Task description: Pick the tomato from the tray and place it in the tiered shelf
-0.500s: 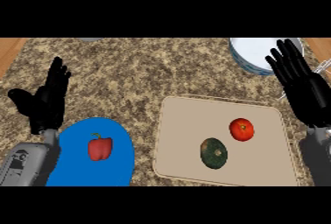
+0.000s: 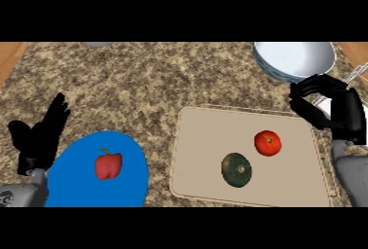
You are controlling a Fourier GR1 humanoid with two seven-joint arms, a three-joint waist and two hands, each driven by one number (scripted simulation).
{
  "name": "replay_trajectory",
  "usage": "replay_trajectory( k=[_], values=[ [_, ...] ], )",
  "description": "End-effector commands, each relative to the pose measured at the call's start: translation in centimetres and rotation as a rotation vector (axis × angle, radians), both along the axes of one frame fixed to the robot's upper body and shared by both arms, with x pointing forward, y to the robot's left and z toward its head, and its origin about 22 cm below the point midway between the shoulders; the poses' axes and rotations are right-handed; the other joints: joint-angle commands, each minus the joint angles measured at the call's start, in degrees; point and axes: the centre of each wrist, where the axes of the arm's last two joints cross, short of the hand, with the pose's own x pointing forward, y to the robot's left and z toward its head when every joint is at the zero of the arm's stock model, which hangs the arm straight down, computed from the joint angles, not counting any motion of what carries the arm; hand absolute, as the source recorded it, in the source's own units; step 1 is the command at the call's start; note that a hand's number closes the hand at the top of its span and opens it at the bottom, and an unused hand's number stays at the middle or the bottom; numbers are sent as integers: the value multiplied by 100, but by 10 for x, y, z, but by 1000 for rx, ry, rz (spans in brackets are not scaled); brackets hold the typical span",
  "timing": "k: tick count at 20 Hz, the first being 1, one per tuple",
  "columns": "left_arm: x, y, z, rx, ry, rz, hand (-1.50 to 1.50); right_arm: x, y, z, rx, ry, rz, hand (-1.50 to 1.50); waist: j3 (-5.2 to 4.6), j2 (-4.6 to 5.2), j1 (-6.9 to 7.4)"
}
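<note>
**Head view: tomato on the tray, right hand curled above its far corner**

Head view looks down on a speckled stone counter (image 2: pixel 165 82). A beige tray (image 2: pixel 208 146) lies right of centre. On it sits the red tomato (image 2: pixel 267 143), toward the right side, with a dark green squash (image 2: pixel 236 169) just beside it, nearer and to the left; the two look apart, though narrowly.

The right hand (image 2: pixel 332 104) shows over the tray's far right corner, its fingers curled inward and closing on nothing, well clear of the tomato. Behind it stands a pale blue bowl-like dish (image 2: pixel 295 58) at the counter's far right, and thin metal wires (image 2: pixel 354 74) show at the right edge, mostly cut off by the frame.

The left hand (image 2: pixel 39 136) rests at the left edge, fingers straight and pointing up, slightly spread, holding nothing. Just beside it lies a blue plate (image 2: pixel 79 180) carrying a red bell pepper (image 2: pixel 108 164), well apart from the tray's contents.
</note>
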Motion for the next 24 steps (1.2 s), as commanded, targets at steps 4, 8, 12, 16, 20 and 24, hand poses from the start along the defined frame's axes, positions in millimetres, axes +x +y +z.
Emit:
replay_trajectory(
  k=[4, 8, 12, 16, 20, 24],
  values=[
    [-20, 15, -23, -18, 84, -32, 0, -34, 107, -55, -94, -45, -187, -150, 49, -37, 60],
    [-23, 30, -9, -10, 69, -31, 0, -51, 128, -59, -204, 10, -273, -150, 43, -91, -37],
    [-34, 40, -14, -4, 99, -37, 0, -43, 118, -71, -450, 189, -363, -150, 13, -112, -36],
    [-30, 40, -17, -9, 93, -13, 0, -41, 132, -52, -599, 379, -421, -150, 25, -86, -100],
    [-37, 42, -15, -19, 87, -43, 0, -45, 158, -42, -756, 634, -348, -150, 35, -76, 39],
    [-40, 36, -27, -32, 93, -47, 0, -38, 170, -21, -896, 816, -303, -150, 38, -60, 45]
  ],
)
